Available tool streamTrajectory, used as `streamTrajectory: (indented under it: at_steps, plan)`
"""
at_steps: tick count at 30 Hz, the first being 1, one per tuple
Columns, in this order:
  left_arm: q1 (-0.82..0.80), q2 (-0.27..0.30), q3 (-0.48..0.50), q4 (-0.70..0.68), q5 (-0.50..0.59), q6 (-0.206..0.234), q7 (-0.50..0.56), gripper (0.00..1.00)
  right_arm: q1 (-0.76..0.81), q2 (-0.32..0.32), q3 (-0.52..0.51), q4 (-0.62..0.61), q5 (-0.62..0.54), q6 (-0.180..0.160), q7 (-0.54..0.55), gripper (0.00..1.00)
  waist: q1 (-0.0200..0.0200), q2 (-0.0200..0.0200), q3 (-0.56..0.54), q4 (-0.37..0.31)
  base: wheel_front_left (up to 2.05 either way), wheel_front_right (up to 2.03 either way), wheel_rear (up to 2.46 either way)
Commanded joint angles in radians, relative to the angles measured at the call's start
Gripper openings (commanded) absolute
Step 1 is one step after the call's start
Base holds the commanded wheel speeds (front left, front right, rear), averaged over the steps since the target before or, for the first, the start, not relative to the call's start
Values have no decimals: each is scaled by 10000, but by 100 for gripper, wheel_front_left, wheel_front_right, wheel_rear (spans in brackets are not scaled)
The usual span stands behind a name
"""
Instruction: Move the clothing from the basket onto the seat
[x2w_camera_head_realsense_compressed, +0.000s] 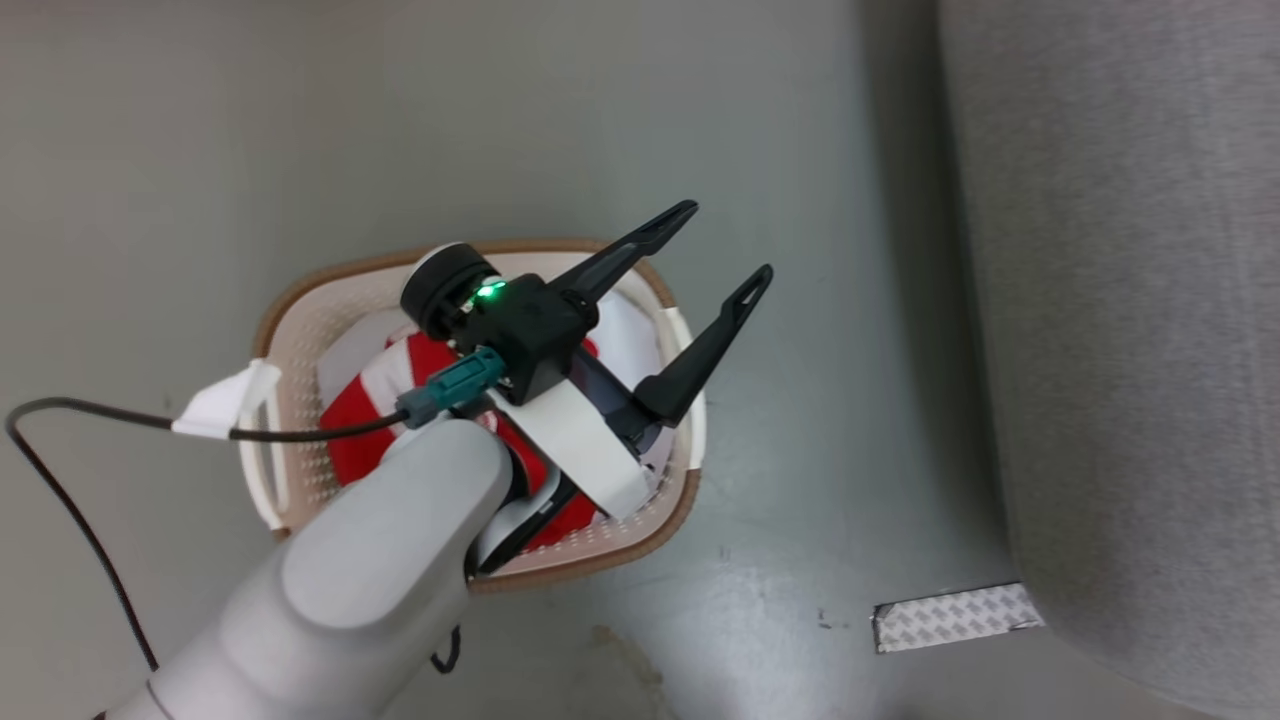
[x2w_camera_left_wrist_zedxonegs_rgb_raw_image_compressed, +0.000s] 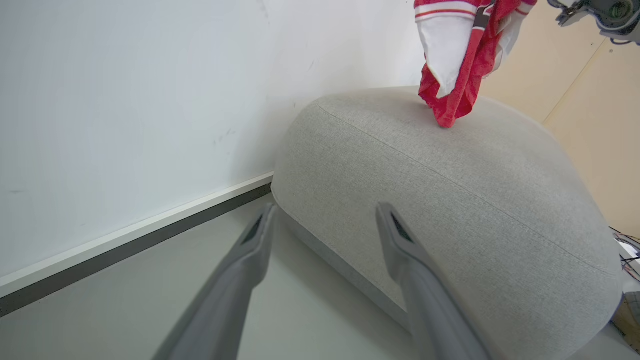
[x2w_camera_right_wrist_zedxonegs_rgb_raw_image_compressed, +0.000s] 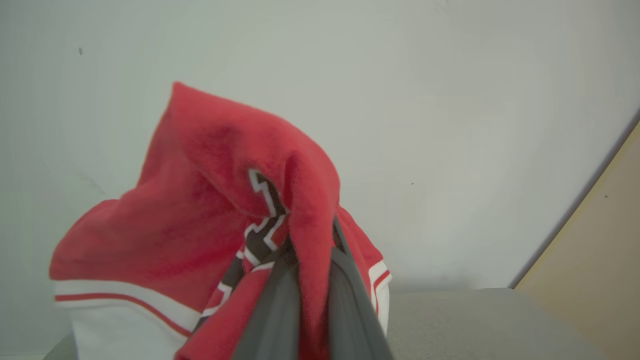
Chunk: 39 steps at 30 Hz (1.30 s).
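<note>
Over the oval cream-white perforated plastic basket (x2w_camera_head_realsense_compressed: 330, 270) with its brown woven-look rim, the left gripper (x2w_camera_head_realsense_compressed: 728, 240) hangs with its two dark fingers spread wide and nothing between them, aimed slantwise toward the large light grey fabric seat (x2w_camera_left_wrist_zedxonegs_rgb_raw_image_compressed: 450, 200). Its pale forearm and wrist cover most of the basket, so the red white-striped garment (x2w_camera_head_realsense_compressed: 360, 420) lying inside on the flat white sheet (x2w_camera_head_realsense_compressed: 630, 325) shows just as patches, its shape and lie impossible to judge. At the seat, the right gripper (x2w_camera_right_wrist_zedxonegs_rgb_raw_image_compressed: 314, 260) has its fingers pressed together, pinching a red jersey (x2w_camera_left_wrist_zedxonegs_rgb_raw_image_compressed: 460, 75) with black-and-white number trim; cloth drapes over the fingertips and buries them. From the left wrist, that jersey hangs bunched with its long axis upright, top cut off by the frame, its pointed lower end touching the seat's rounded top.
</note>
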<state>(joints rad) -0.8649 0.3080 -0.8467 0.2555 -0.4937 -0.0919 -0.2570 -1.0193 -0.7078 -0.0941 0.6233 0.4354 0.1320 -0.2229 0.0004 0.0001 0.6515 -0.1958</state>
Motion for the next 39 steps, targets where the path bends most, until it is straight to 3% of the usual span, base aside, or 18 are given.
streamTrajectory:
  at_steps: [1,8,9,10,11,16,24,32,39]
  plan:
    - [-169,-46,-15,-59,177,-25,-52,100,-379,-212,-381,376,-243,-25,-72,0,-4,-1,424,474,0,0,0]
    - [-373,-363,-163,-243,280,-55,-79,100,-1062,299,-2266,2896,-2060,-25,-279,4,-4,-1,602,803,0,0,0]
    - [-373,-392,-171,-259,284,-58,-66,100,-989,481,-2440,3162,-2326,-25,-339,18,-4,-1,592,809,0,0,0]
    - [-361,-419,-175,-259,292,-59,-63,100,-917,665,-2593,3341,-2546,-25,-362,46,-4,-1,568,808,0,0,0]
    - [-332,-440,-175,-260,291,-57,-67,100,-851,833,-2805,3506,-2669,-25,-386,100,-4,-1,533,798,0,0,0]
    - [-88,-389,-130,-207,223,-33,-74,100,-491,1753,-3184,3203,-3424,-25,-420,100,-4,-1,276,668,0,0,0]
    - [823,-299,209,-178,0,16,-78,100,1215,2798,-2029,1600,-3468,-25,-414,100,-4,-1,-852,439,0,0,0]
    - [2674,-380,1087,-325,25,50,-74,100,4443,3593,-1105,-855,-2943,-25,-411,100,-4,-1,-2765,491,0,0,0]
    - [4679,-625,2239,-409,223,175,-75,100,7184,4514,-1222,-2741,-2905,-25,-412,100,-4,-1,-4458,837,0,0,0]
